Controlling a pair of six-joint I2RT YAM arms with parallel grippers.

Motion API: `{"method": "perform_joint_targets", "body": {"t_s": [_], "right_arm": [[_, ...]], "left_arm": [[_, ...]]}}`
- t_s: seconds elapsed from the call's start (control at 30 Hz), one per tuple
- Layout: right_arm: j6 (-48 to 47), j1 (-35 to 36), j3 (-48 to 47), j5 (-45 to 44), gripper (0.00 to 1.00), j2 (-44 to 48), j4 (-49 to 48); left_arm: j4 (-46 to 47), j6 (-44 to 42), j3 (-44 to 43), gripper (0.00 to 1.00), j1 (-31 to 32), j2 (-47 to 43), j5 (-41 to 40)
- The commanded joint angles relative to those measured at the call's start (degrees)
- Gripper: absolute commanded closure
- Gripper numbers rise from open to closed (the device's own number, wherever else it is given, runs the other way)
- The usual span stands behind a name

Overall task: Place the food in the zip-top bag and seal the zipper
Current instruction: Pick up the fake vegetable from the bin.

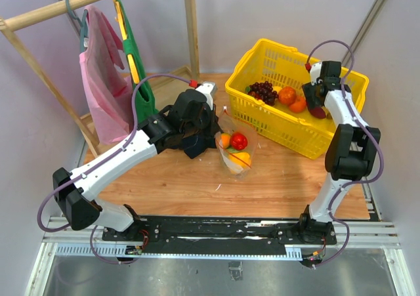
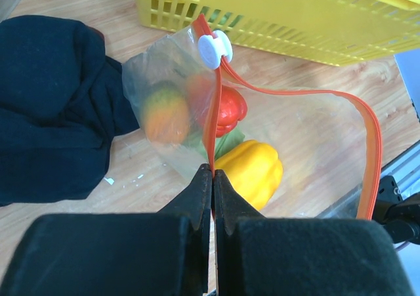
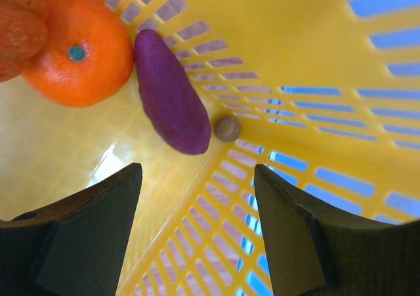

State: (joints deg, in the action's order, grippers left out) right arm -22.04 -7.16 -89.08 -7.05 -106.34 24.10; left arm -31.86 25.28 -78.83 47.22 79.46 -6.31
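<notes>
The clear zip-top bag (image 1: 235, 153) lies mid-table, holding a red tomato (image 2: 227, 109), a yellow bell pepper (image 2: 252, 170) and an orange-green fruit (image 2: 165, 115). My left gripper (image 2: 213, 172) is shut on the orange-red zipper strip (image 2: 209, 122), which loops round the open mouth and carries a white slider (image 2: 214, 49). My right gripper (image 3: 197, 171) is open and empty inside the yellow basket (image 1: 262, 60), above a purple eggplant (image 3: 169, 94) and an orange (image 3: 77, 54). In the top view the eggplant (image 1: 317, 112) lies by the right gripper (image 1: 315, 94).
A dark cloth (image 2: 49, 105) lies left of the bag. The basket (image 2: 295, 14) stands just beyond the bag and also holds dark grapes (image 1: 264, 90) and a small brown ball (image 3: 227, 128). A wooden rack with pink and green garments (image 1: 105, 79) stands at the back left.
</notes>
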Motion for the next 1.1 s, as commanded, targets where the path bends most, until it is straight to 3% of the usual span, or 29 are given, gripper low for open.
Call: {"method": "perform_joint_targets", "body": {"t_s": [0.0,0.27,0.5,0.73,0.87,1.07], "right_arm": [[-9.99,1.11,0.84,-2.88,0.30,-4.51,-5.15],[-16.80,1.18,2.31,-4.46,0.31,-11.68,-10.12],[-17.42,1.23,1.58,-5.11,0.26,-17.49,-12.27],[-16.72,0.89,-1.14,5.12,0.24,-21.80,-5.32],[-15.20,0.78,-3.78,10.77,0.32,-23.70,-0.68],[-13.34,0.76,-3.57,9.58,0.51,-23.37,-0.74]], "left_arm": [[1.88,-0.76,0.55,1.00,0.15,-0.34,0.21],[2.36,-0.76,0.96,1.00,0.15,-0.88,0.26],[2.71,-0.82,1.29,1.00,0.15,-1.65,0.33],[2.89,-0.84,1.53,1.00,0.15,-1.90,0.42],[2.94,-0.75,1.56,1.00,0.15,-1.83,0.43],[2.94,-0.76,1.55,1.00,0.15,-1.92,0.68]]}}
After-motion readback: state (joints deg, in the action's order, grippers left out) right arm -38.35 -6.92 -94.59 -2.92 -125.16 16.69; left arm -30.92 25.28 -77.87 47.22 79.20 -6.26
